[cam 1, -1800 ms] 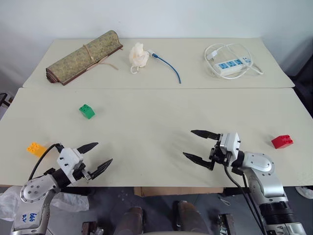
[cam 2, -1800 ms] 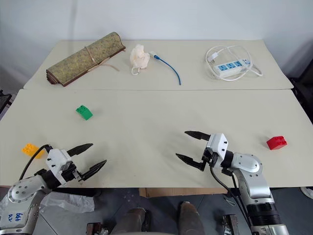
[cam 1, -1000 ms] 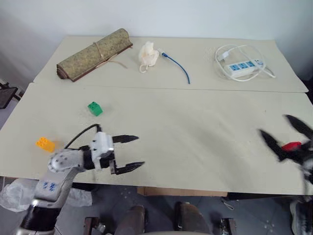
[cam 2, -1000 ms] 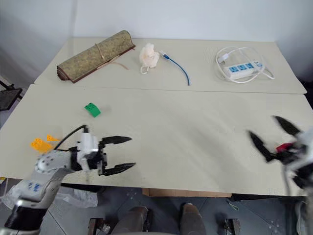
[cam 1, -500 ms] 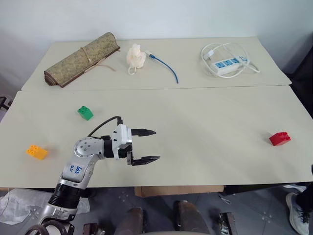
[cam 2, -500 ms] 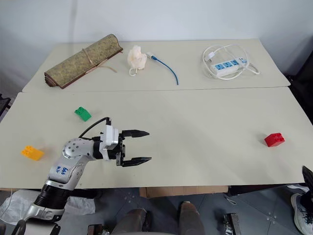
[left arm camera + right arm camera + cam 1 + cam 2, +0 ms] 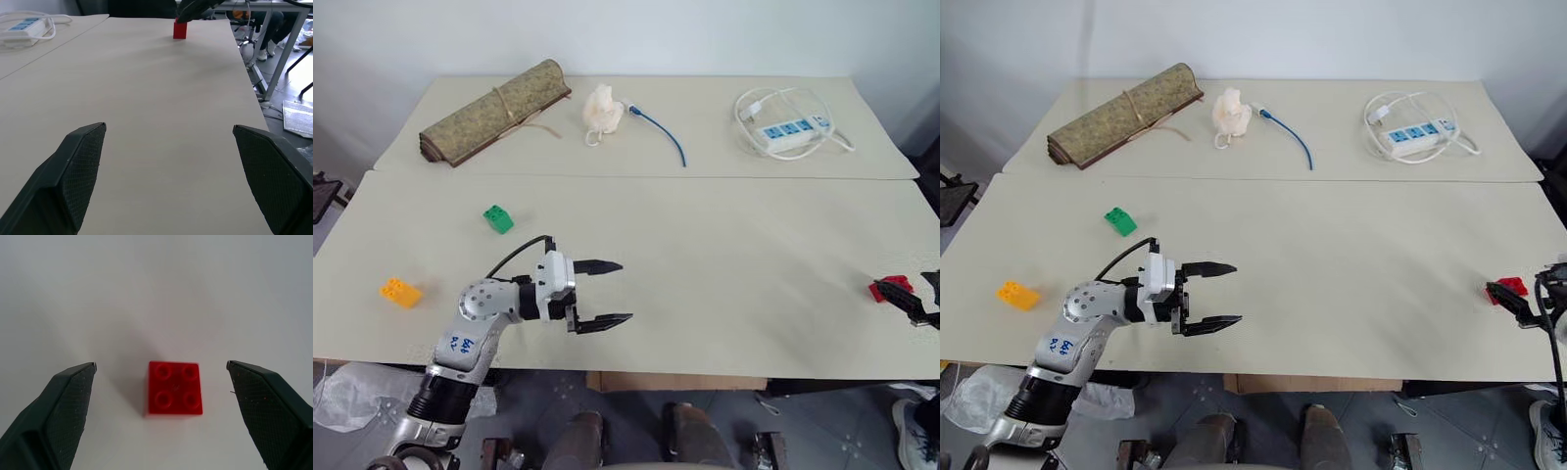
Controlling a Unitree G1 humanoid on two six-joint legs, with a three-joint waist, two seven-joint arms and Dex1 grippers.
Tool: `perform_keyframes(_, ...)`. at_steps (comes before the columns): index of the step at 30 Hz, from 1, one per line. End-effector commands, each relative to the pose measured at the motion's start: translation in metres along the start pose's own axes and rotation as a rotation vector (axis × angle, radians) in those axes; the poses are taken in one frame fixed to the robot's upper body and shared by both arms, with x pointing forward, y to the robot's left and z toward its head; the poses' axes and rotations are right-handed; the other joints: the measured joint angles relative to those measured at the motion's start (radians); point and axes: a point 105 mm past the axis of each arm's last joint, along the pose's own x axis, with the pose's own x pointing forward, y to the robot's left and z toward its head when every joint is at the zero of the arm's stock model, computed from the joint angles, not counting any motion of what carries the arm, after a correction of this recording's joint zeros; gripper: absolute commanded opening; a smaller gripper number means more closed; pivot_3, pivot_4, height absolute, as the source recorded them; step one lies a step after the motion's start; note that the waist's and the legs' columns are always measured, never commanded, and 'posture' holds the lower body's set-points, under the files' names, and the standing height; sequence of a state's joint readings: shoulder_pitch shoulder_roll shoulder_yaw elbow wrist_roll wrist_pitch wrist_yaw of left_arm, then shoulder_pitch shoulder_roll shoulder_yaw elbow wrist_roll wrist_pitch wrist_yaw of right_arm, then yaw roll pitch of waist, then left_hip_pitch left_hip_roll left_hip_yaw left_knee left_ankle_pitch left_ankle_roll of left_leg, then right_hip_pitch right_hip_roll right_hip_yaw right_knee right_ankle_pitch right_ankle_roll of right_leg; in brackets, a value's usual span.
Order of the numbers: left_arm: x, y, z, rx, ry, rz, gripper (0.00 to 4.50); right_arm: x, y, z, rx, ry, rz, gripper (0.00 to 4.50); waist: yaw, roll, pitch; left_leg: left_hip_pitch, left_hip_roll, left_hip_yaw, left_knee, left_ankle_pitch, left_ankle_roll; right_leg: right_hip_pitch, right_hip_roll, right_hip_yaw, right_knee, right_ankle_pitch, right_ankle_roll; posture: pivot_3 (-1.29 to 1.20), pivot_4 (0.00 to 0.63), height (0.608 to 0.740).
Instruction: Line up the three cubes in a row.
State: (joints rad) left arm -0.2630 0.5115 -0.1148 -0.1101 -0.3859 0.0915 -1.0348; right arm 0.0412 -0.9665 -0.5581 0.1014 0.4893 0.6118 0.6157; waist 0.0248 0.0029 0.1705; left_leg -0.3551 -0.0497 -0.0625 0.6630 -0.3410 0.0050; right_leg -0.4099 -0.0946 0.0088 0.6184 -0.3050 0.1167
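Your right gripper (image 7: 161, 382) has its two black fingers spread wide with the small red studded plastic block (image 7: 175, 387) sitting squarely in the gap between them, touched by neither; that framing reads as a lineup for a pinch, since closing from here would catch the block on two opposite flat sides; in the head views the gripper sits at the far right edge of the near cream table (image 7: 724, 255), poised just above the block (image 7: 891, 287), so you will want a short descent before you close, and a gentle one, because the block lies close to the table's end and a nudge could push it off. Your left gripper (image 7: 607, 292) is also spread, empty, pointing sideways across the bare middle of the table; it seems parked there out of the way, perhaps marking where the row could go. The small green studded plastic block (image 7: 497, 218) lies well apart from it toward the back left; the small yellow-orange studded plastic block (image 7: 400, 292) lies near the left edge; all three blocks are scattered far from one another, so no part of the row exists yet. On the rear table rest a rolled olive mat (image 7: 494, 111), a crumpled cream cloth (image 7: 603, 110), a blue cable (image 7: 664, 134) and a white power strip (image 7: 790, 127), none in your way.
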Motion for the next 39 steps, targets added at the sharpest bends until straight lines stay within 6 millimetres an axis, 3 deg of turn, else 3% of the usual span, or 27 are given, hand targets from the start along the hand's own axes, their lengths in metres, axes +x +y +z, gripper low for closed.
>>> perform_keyframes(1,-0.004,0.002,0.010,0.040,-0.011,0.032,4.39,0.006,-0.002,0.001,0.003,0.005,-0.012,4.50,0.000,0.000,0.000,0.000,0.000,0.000,0.000,0.000,0.000,0.000,0.000,0.000,0.000,0.000,0.000,0.00,0.150,0.740)
perform_keyframes(5,-0.006,0.003,0.010,0.049,-0.005,0.049,4.39,0.016,-0.005,-0.005,0.014,0.027,-0.033,4.50,-0.002,0.000,0.000,0.000,0.000,0.000,0.000,0.000,0.000,0.000,0.000,0.000,0.000,0.000,0.000,0.00,0.150,0.740)
perform_keyframes(6,-0.006,0.004,0.010,0.052,-0.004,0.053,4.46,0.017,-0.006,-0.005,0.016,0.028,-0.040,4.31,-0.002,0.000,0.000,0.000,0.000,0.000,0.000,0.000,0.000,0.000,0.000,0.000,0.000,0.000,0.000,0.00,0.150,0.740)
perform_keyframes(8,-0.007,0.005,0.010,0.059,-0.002,0.060,4.50,0.020,-0.005,-0.007,0.027,0.037,-0.036,3.89,-0.002,0.000,0.000,0.000,0.000,0.000,0.000,0.000,0.000,0.000,0.000,0.000,0.000,0.000,0.000,0.00,0.150,0.740)
perform_keyframes(14,-0.012,0.010,0.009,0.073,0.008,0.095,4.50,0.024,0.001,-0.001,0.030,0.010,0.011,1.85,-0.002,0.000,0.000,0.000,0.000,0.000,0.000,0.000,0.000,0.000,0.000,0.000,0.000,0.000,0.001,0.00,0.150,0.740)
perform_keyframes(15,-0.015,0.011,0.008,0.074,0.013,0.107,4.50,0.025,0.010,0.009,0.030,-0.028,0.072,1.52,-0.002,0.000,0.000,0.000,0.000,0.000,0.000,0.000,0.000,0.000,0.000,-0.001,0.000,0.000,0.001,0.00,0.150,0.740)
perform_keyframes(17,-0.021,0.014,0.004,0.070,0.023,0.141,4.50,0.022,0.048,0.044,-0.047,-0.172,0.316,1.50,-0.006,0.000,0.000,0.000,0.000,0.001,0.000,0.000,0.000,0.000,0.001,-0.001,0.000,0.000,0.001,0.00,0.150,0.740)
perform_keyframes(21,-0.035,0.017,0.000,0.028,0.010,0.223,4.50,0.014,0.113,0.081,-0.226,-0.265,0.699,1.50,-0.028,0.001,0.001,0.001,0.002,0.003,0.000,0.000,0.000,-0.001,0.002,-0.003,0.001,0.001,0.001,0.00,0.150,0.740)
perform_keyframes(24,-0.051,0.015,-0.001,-0.004,0.002,0.303,4.50,0.020,0.163,0.088,-0.453,-0.195,0.928,1.50,-0.039,0.000,0.002,0.002,0.002,0.004,0.000,0.000,0.000,-0.001,0.002,-0.002,0.002,0.001,0.001,0.00,0.150,0.740)
perform_keyframes(30,-0.070,0.004,-0.006,-0.017,0.056,0.386,4.50,0.044,0.230,0.088,-0.795,-0.131,1.127,1.50,-0.028,-0.002,0.003,-0.001,0.002,0.002,0.000,-0.001,-0.001,-0.003,0.001,0.000,-0.001,0.001,0.001,0.00,0.150,0.740)
perform_keyframes(33,-0.073,0.002,-0.006,-0.017,0.062,0.417,4.50,0.050,0.251,0.086,-0.836,-0.134,1.183,1.50,-0.014,-0.002,0.003,-0.005,0.001,-0.003,0.001,-0.001,-0.001,-0.004,0.000,-0.002,-0.002,0.000,0.001,0.00,0.150,0.740)
perform_keyframes(39,-0.072,-0.002,-0.006,-0.014,0.066,0.425,4.50,0.055,0.271,0.081,-0.890,-0.168,1.241,1.50,-0.002,-0.002,0.003,-0.018,-0.003,-0.004,0.005,-0.001,0.000,-0.016,-0.003,-0.005,0.001,0.001,0.001,0.00,0.150,0.740)
